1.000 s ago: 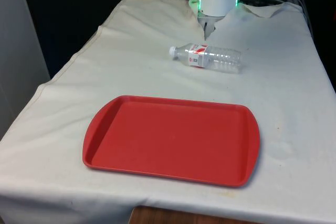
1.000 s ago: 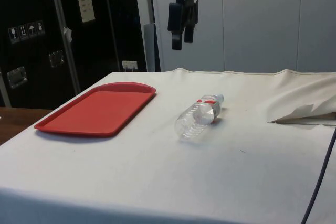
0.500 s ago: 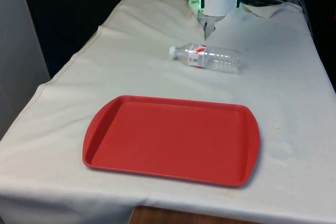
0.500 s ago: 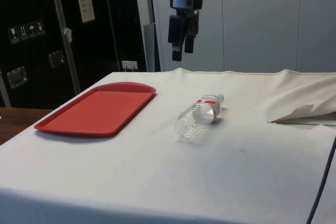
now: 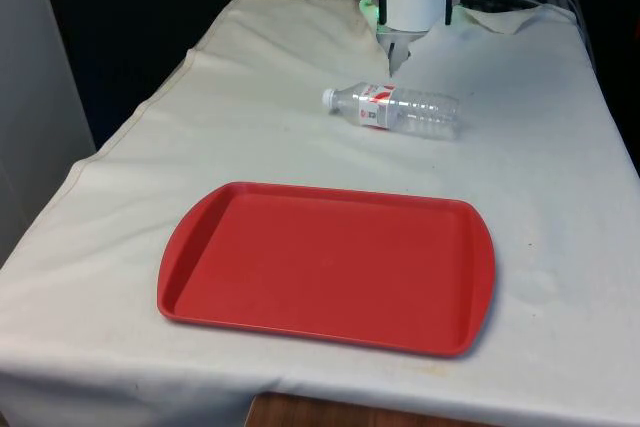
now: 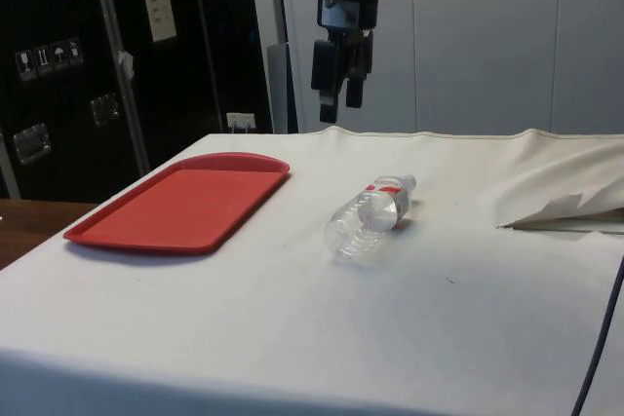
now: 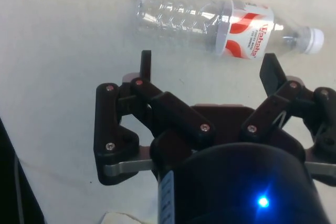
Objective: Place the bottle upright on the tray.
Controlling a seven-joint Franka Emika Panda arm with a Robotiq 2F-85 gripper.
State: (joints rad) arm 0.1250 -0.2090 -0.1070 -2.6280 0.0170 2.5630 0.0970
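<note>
Bottle (image 5: 394,110) lies flat between pincer (image 6: 339,112) and red tray (image 5: 327,267).

Even, soft overhead light falls on the white cloth (image 5: 250,137), which reads bright against black curtains (image 5: 150,17); the clear bottle (image 6: 370,216) casts a faint shadow beside it, and small highlights glint on its ribbed plastic, while the red tray (image 5: 330,267) shows a mild sheen

Red tray (image 5: 330,267), clear bottle (image 5: 400,109) with red-white label, seemingly white cap
</note>
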